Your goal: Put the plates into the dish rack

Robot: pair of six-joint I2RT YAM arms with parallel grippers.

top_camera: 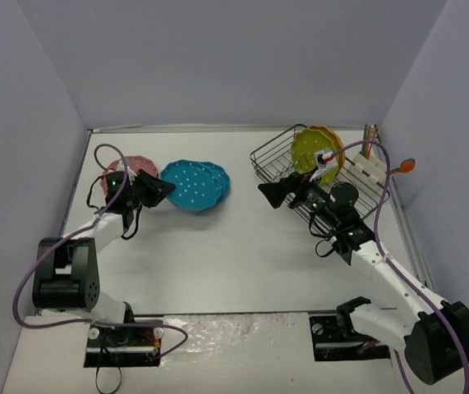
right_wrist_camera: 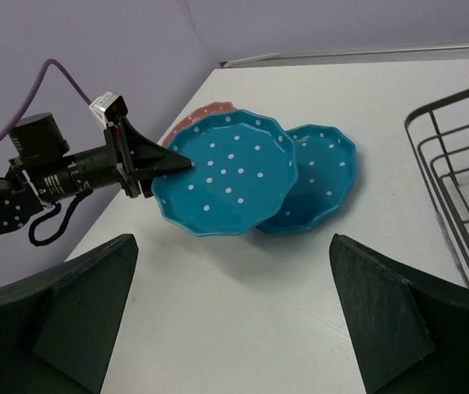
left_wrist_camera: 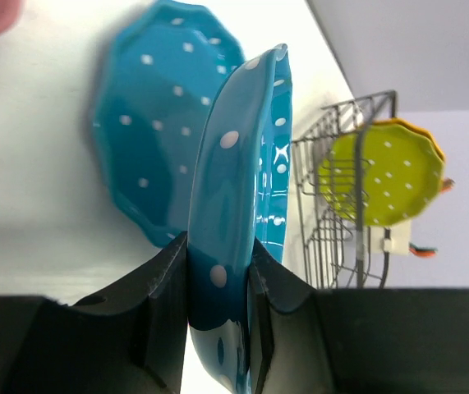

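Step in hand: plate pickup. The left gripper [left_wrist_camera: 220, 254] is clamped on the left rim of a blue plate [right_wrist_camera: 226, 172], tilted above a second blue plate [right_wrist_camera: 320, 176] left of centre. The right gripper [top_camera: 273, 192] stands wide and empty beside the dish rack [top_camera: 277, 162], far right. Next move, as judged: carry the plate right and stand it on edge in a free slot.

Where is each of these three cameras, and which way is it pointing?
Top: above and behind the arms, looking down on the table; both arms show.
Left wrist: on the left arm, looking past the left gripper, shut on a blue plate, toward the rack.
Right wrist: on the right arm, facing left across the table; the open right gripper frames the bottom.
Shared: both wrist views show that held plate.
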